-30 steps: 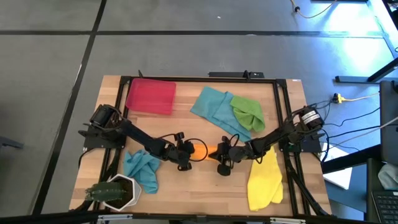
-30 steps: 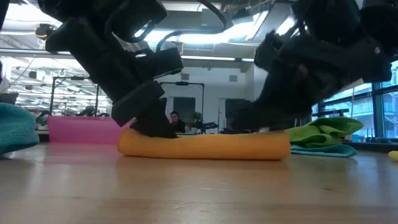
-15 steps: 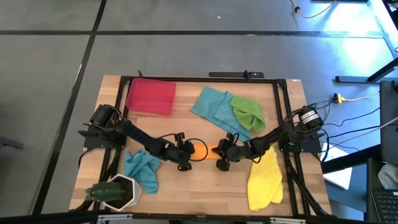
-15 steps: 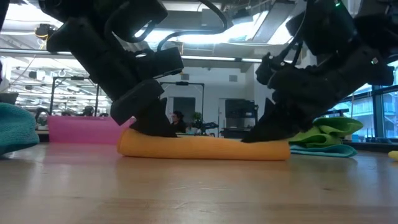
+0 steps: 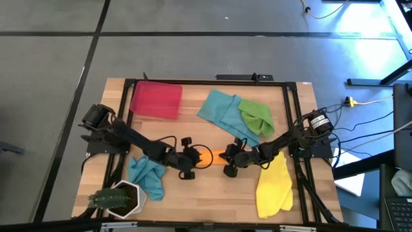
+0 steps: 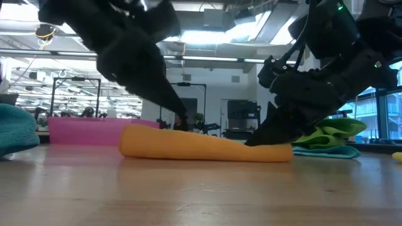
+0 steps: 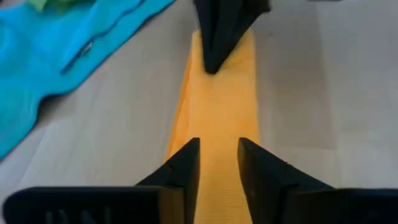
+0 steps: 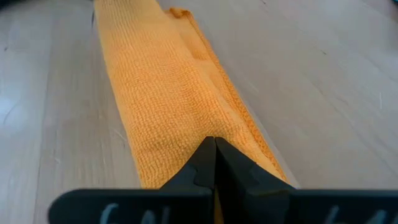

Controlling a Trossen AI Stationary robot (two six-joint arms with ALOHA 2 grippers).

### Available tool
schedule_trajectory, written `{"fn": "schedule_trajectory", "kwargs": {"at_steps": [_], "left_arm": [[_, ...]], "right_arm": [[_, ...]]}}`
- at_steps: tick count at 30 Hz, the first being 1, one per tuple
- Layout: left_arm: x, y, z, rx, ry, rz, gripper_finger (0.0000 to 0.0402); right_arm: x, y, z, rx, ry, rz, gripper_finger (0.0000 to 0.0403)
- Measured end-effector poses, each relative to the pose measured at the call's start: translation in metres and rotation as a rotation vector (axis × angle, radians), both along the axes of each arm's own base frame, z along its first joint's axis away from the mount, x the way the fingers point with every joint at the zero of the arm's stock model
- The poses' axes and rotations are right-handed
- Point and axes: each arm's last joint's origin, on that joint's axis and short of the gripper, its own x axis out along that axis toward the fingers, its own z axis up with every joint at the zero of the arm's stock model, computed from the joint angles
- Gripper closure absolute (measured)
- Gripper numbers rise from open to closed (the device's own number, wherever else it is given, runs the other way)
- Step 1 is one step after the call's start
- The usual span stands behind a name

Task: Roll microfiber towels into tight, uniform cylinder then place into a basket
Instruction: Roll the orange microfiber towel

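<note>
The orange microfiber towel (image 5: 206, 156) lies as a long roll on the table's middle, its length running left to right. My left gripper (image 7: 217, 149) hangs open over the roll's left part (image 6: 151, 139), one finger to each side of the roll's top. My right gripper (image 8: 214, 146) is shut, with its fingertips down on the roll's right part. The red basket (image 5: 156, 100) stands at the far left. Two teal towels (image 5: 222, 113) (image 5: 147, 175), a green one (image 5: 256, 116) and a yellow one (image 5: 273, 183) lie loose on the table. My left gripper has its fingertips (image 6: 180, 123) clear above the roll's top, not touching it. My right gripper presses its shut fingertips (image 6: 254, 140) down on the top of the roll near its right end (image 8: 186, 143). It comes slanting down from the table's right, along the roll. The roll lies flat on the table.
A white pot with a plant (image 5: 119, 198) stands at the near left corner. The green towel lies on the larger teal one behind the right arm. Bare wood (image 5: 206, 193) shows in front of the roll.
My left gripper has opened, let go of the roll's left part and risen, drawing back a little toward the table's left. That end of the roll now stands thicker. My right gripper has tipped down onto the roll's right end and stayed shut.
</note>
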Motion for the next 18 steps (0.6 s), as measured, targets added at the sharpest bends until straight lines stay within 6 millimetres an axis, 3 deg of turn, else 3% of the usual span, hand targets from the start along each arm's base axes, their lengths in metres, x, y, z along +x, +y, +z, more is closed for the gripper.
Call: {"fn": "schedule_trajectory", "kwargs": {"at_steps": [11,18], "left_arm": [[-0.015,-0.03,-0.012,-0.004,0.078,-0.085,0.0247],[-0.024,-0.027,-0.017,0.127,0.137,-0.034,0.0229]], "right_arm": [[0.0,0.0,-0.001,0.012,0.005,0.01,0.0394],[0.0,0.0,-0.001,0.017,0.005,0.01,0.0394]]}}
